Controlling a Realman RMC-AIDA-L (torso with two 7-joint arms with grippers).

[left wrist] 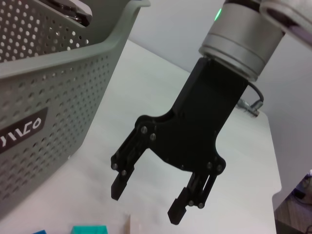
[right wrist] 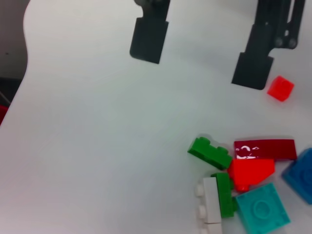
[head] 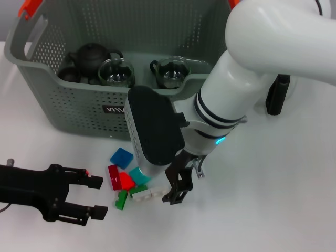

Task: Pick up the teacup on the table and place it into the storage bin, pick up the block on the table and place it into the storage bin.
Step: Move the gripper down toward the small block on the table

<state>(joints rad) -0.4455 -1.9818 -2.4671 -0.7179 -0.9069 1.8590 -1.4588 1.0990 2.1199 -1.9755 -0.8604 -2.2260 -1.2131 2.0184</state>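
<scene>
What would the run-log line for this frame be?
right gripper: open, beside blocks | left gripper: open, beside pile | storage bin: teapot, two glass teacups inside

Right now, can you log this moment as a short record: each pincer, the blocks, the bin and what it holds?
right pincer: open, low over the table beside the block pile
left pincer: open, near the table, on the pile's other side
blocks: loose cluster on the table, none gripped
storage bin: behind the blocks
bin contents: dark teapot, two glass teacups
</scene>
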